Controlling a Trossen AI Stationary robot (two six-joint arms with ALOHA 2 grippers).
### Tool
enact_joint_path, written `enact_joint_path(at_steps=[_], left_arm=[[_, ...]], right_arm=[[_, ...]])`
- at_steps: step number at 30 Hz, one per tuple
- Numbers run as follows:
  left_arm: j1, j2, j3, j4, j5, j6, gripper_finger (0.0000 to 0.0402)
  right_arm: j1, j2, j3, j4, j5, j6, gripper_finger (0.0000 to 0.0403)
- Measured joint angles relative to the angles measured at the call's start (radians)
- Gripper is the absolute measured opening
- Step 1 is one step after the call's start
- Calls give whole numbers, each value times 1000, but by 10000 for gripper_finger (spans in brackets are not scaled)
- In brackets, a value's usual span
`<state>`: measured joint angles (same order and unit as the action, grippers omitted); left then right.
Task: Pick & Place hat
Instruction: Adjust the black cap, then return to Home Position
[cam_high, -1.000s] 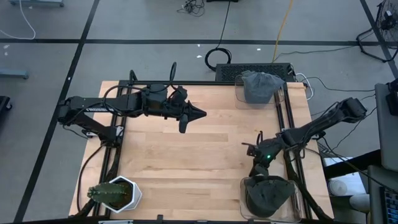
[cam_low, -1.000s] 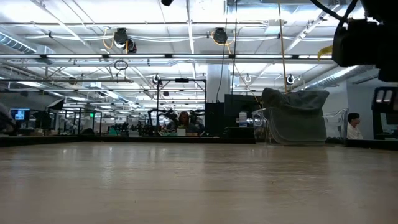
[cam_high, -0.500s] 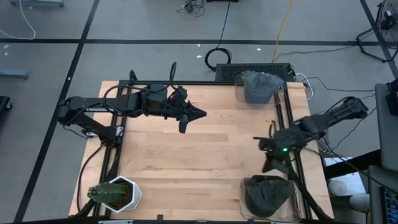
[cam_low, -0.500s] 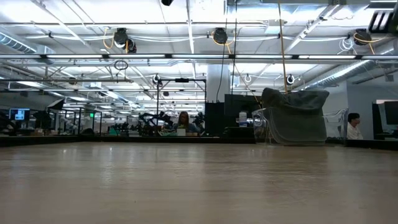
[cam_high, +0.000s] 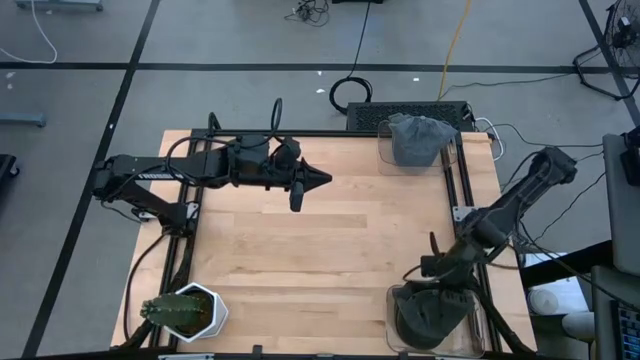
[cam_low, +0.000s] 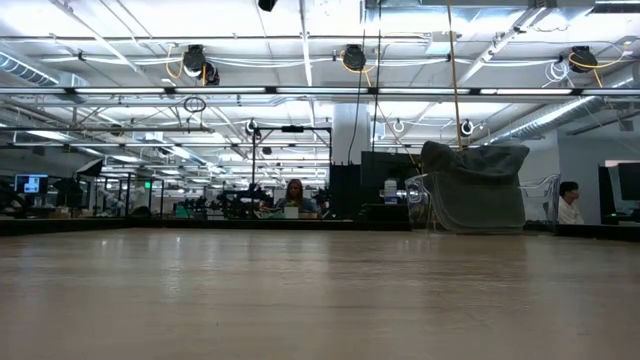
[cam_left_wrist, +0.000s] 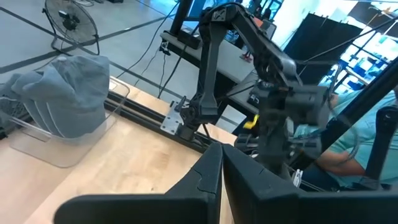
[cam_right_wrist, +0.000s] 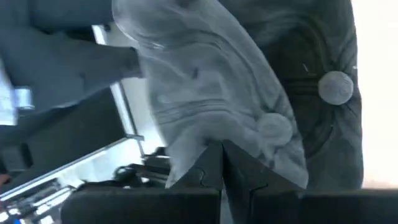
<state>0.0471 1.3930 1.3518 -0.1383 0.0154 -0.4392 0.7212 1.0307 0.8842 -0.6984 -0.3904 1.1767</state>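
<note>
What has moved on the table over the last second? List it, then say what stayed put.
The right gripper, fingers shut and empty, swung away from the dark grey cloth hat in the near clear plastic bin toward the table's right edge, then came back over it. Nothing was grasped or released.

Unchanged: the left gripper, shut over the wooden table; the grey hat in the far clear bin; the cactus in the white pot.

Robotics lab hall

We see rows of framed rigs (cam_low: 290, 170) under ceiling strip lights (cam_low: 300, 45); cables (cam_high: 350, 95) at twelve o'clock; a seated person (cam_low: 295, 195) beyond.
</note>
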Motion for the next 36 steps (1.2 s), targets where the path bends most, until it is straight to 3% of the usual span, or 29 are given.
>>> enact_joint_path(at_steps=[11,15,18,23,26,29,31,36], left_arm=[[0,0,0,-1,0,-10,21],[0,0,0,-2,9,-11,21],[3,-24,-2,-21,9,2,21],[29,-108,-1,-124,4,23,21],[39,-165,-1,-228,-51,58,21],[44,-219,-10,-304,-91,82,21],[44,-265,-59,-304,-92,56,21],[25,-391,-267,-127,-98,-70,21]], right_arm=[[20,42,-96,143,4,-4,0],[14,-43,-59,124,98,-25,0],[0,-130,-19,104,247,-79,0],[-23,-282,-5,93,643,-240,0],[-30,-337,-6,94,862,-370,0],[-35,-368,-8,107,1060,-395,0],[-34,-386,-25,150,1122,-451,0],[-33,-483,-171,441,1118,-577,0]])
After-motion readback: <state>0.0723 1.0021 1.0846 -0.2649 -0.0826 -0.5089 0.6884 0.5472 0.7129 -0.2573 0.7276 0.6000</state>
